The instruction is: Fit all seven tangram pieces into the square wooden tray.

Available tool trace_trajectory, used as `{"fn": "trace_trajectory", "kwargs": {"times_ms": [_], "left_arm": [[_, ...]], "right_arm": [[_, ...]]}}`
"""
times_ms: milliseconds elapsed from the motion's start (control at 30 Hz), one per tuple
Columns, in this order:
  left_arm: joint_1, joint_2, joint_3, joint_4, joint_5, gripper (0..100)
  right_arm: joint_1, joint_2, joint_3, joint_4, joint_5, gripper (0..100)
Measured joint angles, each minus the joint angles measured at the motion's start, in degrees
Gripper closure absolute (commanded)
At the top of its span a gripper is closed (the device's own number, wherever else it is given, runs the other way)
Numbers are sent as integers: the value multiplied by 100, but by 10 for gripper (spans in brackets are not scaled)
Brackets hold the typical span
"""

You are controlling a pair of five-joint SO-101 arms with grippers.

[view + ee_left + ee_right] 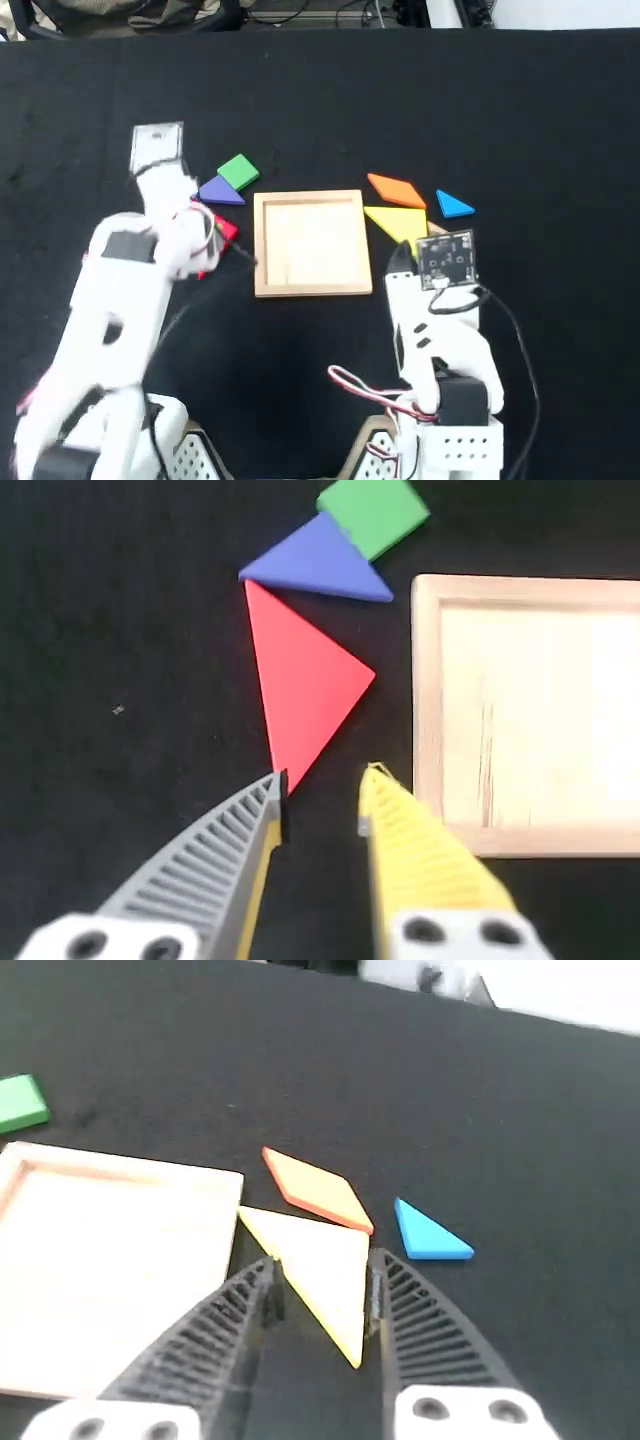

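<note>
The square wooden tray [310,286] [428,710] [120,1178] lies mid-table with nothing in it. To its left lie a red triangle [305,685] [227,231], a purple-blue triangle [320,560] [220,190] and a green square [375,510] [238,169] [20,1102]. My left gripper [325,780] [213,243] is open, its fingertips well above the red triangle's near end. To the tray's right are a yellow triangle [320,1265] [398,220], an orange parallelogram [315,1200] [397,189] and a small blue triangle [430,1235] [454,205]. My right gripper [320,1285] [404,256] is part open in the air, short of and above the yellow triangle.
A black cloth [320,100] covers the table, with open room behind the pieces and in front of the tray. The two arm bases [450,440] stand at the near edge. Cables lie along the far edge.
</note>
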Motion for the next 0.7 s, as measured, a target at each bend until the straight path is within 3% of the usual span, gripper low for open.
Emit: {"fn": "trace_trajectory", "kwargs": {"times_ms": [100,267,433,700], "left_arm": [[0,862,-510,114,308,631],[-185,1618,-1029,352,396,675],[-448,2022,-1345,281,413,656],[-519,3244,-2136,281,334,656]], "right_arm": [[-264,53,-255,132,-158,853],[-563,1108,-1477,466,-510,853],[-633,2963,-2752,466,-527,853],[-475,6418,-3007,-1073,-527,853]]}}
